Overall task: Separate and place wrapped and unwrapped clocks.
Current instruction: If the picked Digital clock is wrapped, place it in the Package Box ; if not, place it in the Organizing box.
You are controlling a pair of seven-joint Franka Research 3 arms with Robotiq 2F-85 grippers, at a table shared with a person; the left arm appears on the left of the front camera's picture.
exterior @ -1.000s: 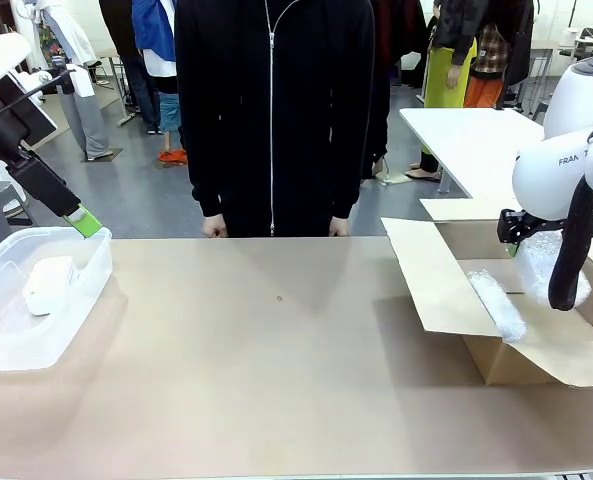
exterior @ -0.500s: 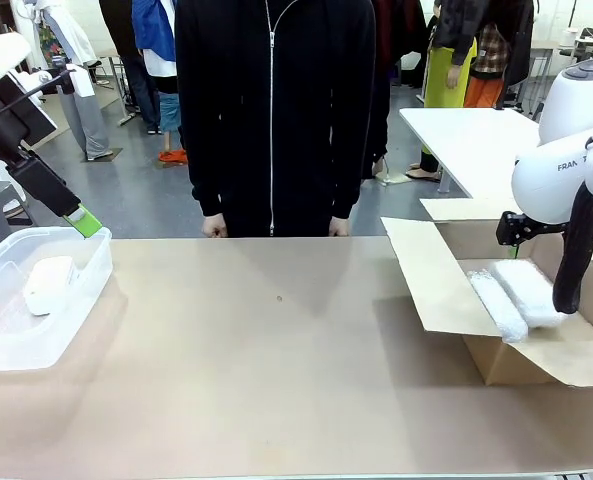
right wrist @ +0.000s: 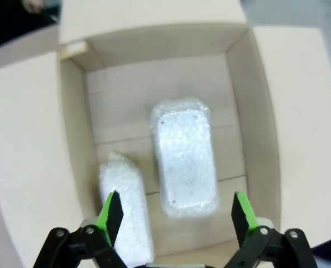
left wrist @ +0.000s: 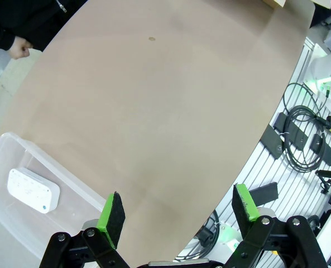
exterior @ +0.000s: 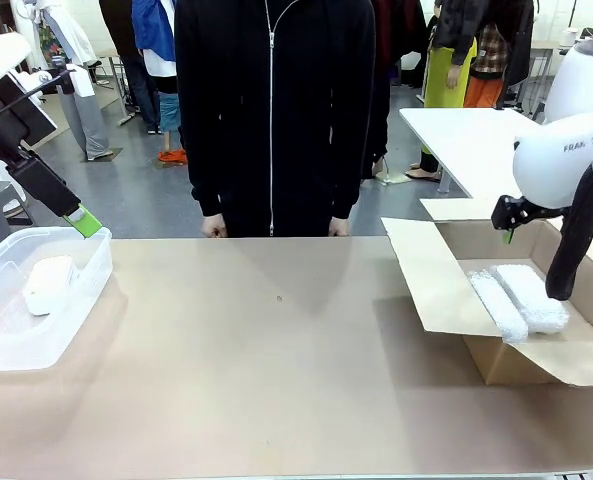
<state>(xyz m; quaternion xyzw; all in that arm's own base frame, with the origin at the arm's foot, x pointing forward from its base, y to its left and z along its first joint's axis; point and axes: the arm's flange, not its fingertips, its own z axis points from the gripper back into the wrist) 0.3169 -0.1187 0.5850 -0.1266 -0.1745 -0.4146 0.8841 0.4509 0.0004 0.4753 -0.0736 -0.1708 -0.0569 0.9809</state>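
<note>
Two wrapped clocks lie side by side inside the open cardboard box at the table's right: a broad bundle and a narrower one. My right gripper hovers open above them, touching neither; in the front view it hangs over the box's far side. The unwrapped clock, a smooth white block, rests in the clear plastic bin at the left. My left gripper is open and empty, raised behind the bin, one green fingertip showing.
A person in a black jacket stands at the far edge, hands hanging by the table. The box's flaps spread outward over the brown tabletop. Cables and gear lie beyond the table's near edge.
The broad wrapped bundle that hung under my right gripper has come down into the box beside the narrower one. The right gripper has since risen. The left arm has stayed still.
</note>
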